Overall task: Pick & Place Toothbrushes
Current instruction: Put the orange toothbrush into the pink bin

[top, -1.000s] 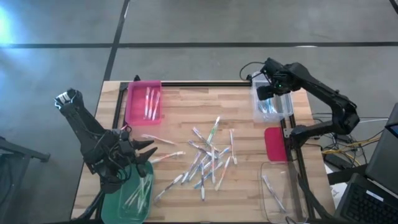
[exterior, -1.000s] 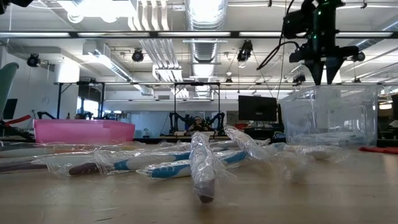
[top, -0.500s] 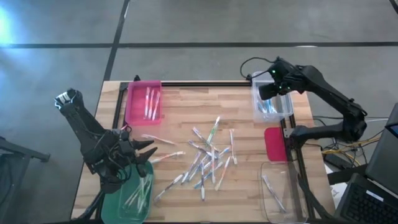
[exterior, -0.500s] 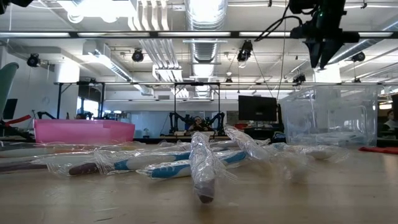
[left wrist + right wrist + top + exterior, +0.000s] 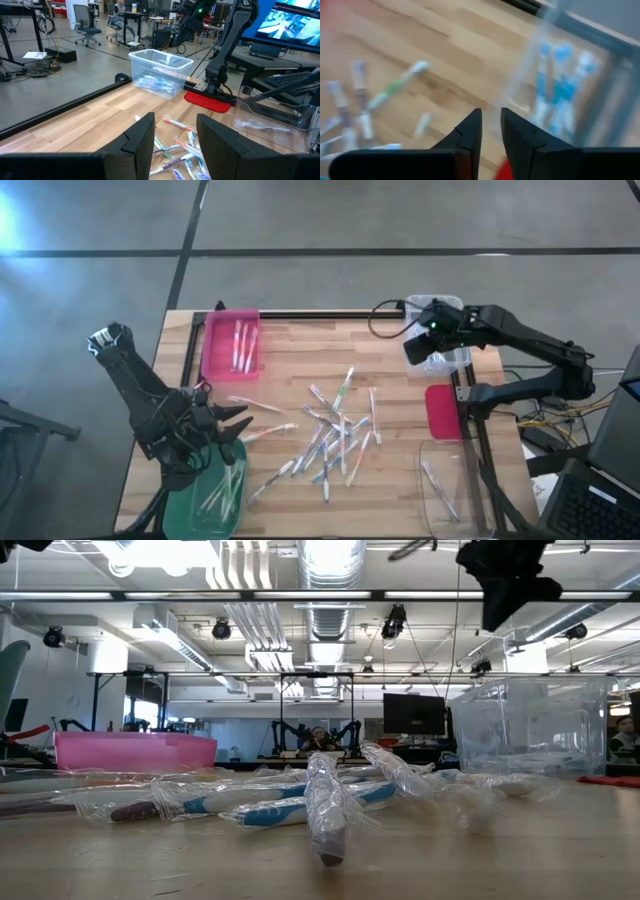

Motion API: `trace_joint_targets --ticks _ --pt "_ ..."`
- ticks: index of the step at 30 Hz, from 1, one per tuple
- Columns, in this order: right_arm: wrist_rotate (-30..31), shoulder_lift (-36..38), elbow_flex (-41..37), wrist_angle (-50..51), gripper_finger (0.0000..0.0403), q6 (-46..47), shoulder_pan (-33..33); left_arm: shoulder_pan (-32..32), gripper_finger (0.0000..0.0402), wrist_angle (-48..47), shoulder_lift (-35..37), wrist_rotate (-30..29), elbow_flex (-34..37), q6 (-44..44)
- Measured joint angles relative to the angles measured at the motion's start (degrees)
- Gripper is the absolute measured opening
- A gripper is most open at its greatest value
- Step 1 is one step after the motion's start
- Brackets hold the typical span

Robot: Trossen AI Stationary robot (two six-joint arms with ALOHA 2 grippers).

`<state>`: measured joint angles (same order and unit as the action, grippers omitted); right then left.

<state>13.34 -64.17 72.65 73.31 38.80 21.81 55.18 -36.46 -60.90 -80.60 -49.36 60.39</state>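
Note:
Several toothbrushes point(image 5: 335, 430) in clear wrappers lie scattered on the middle of the wooden table point(image 5: 290, 375), seen close in the low view point(image 5: 320, 800). My right gripper point(image 5: 418, 348) hangs high beside the clear bin point(image 5: 450, 355) at the far right, pointing steeply down. Its fingers point(image 5: 470, 132) stand close together with a narrow gap and nothing between them. Blue toothbrushes point(image 5: 560, 85) lie in that bin. My left gripper point(image 5: 228, 425) waits open at the near left, just above the green bin point(image 5: 210, 495), its fingers point(image 5: 142, 137) empty.
A pink bin point(image 5: 232, 345) with a few toothbrushes stands at the far left. A second clear bin point(image 5: 450, 490) with one toothbrush sits at the near right, and a red flat piece point(image 5: 442, 412) lies between the two clear bins. A black frame point(image 5: 320, 314) runs along the far edge.
My right gripper has risen from above the clear bin and swung toward the table's left and near side, tipping less steeply, and now hangs at the bin's edge toward the pile. The toothbrushes and bins have not moved.

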Motion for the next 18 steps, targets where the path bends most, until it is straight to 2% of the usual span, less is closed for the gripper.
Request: trace_joint_targets --ticks 4,9,12,18 --pt "-0.02 -1.29 -0.03 -8.23 0.0052 -2.01 -6.72 0.0 0.0152 0.0 0.0 -0.02 0.0 0.0" --pt "-0.1 -3.08 -0.03 -17.62 0.004 -17.81 -11.74 0.0 0.0152 -0.01 0.0 -0.01 0.0 0.0" --pt "-0.07 -4.37 -0.03 -19.84 0.0034 -34.8 -12.97 0.0 0.0152 -0.01 0.0 -0.02 0.0 0.0" --pt "0.19 -7.15 -0.03 -19.81 0.0022 -75.17 -12.93 -0.02 0.0152 0.0 0.01 0.0 0.0 -0.01"
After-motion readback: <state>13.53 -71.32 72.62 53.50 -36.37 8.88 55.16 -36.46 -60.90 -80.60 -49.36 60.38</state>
